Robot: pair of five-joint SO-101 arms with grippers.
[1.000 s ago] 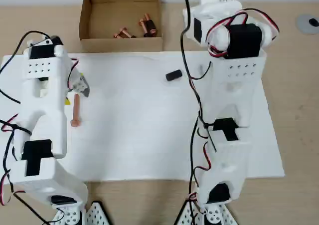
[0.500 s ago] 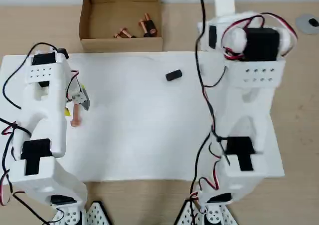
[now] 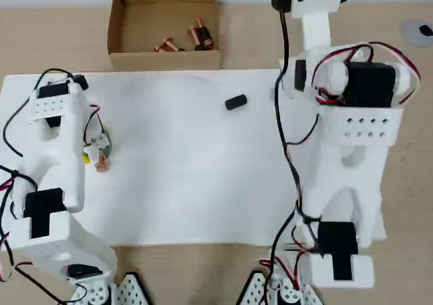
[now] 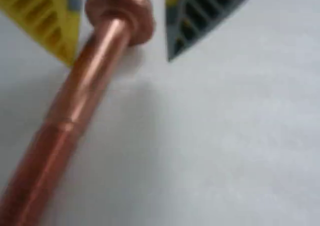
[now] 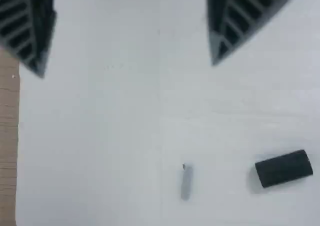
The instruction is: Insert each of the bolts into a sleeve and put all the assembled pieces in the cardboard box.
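In the high view the cardboard box (image 3: 114,28) sits at the top of the frame, left of centre, on the wooden table (image 3: 54,34). Inside it, toward its lower right corner, lie copper pieces (image 3: 200,34), at least one with a dark sleeve on it. Below the box a white mat (image 3: 189,183) covers most of the table.

The left arm runs up the left side of the frame. The left gripper (image 4: 120,59) is low over the mat at the left edge, where the loose bolt (image 3: 101,163) lies. In the left wrist view the bolt (image 4: 90,85) rests flat on the mat with its flanged head between the two fingertips. The yellow finger (image 4: 45,15) is right against the shank just under the head, while the grey finger (image 4: 205,10) stands a little off the head with mat showing in the gap. The pincer is therefore spread around the bolt head, not pinching it.

The black sleeve (image 3: 235,102) lies alone on the mat in the upper middle of the high view, well apart from the bolt and just below the box's right corner.

The right arm fills the right side of the frame. In the right wrist view the right gripper (image 5: 125,65) hangs above bare mat with its dark fingers (image 5: 30,30) spread wide, holding nothing, and the sleeve (image 5: 284,168) lies apart from both fingertips
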